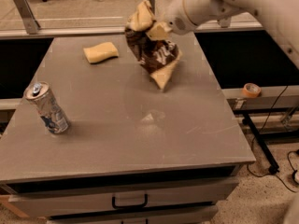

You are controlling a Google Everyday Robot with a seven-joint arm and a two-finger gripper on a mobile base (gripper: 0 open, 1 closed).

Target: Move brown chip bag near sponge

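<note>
The brown chip bag [152,50] is crumpled dark-brown foil with cream-yellow ends. It hangs in the air above the far middle of the grey table [126,125], lifted off the surface. My gripper [161,29] is shut on the bag's upper part, with the white arm reaching in from the upper right. The sponge [101,52] is a pale-yellow soft block lying flat on the table's far left part, a short way left of the hanging bag.
A silver-blue drink can [48,108] stands upright near the table's left edge. A glass rail runs behind the table. A roll of tape [252,89] sits on a ledge to the right. A drawer with a handle [129,202] is under the front edge.
</note>
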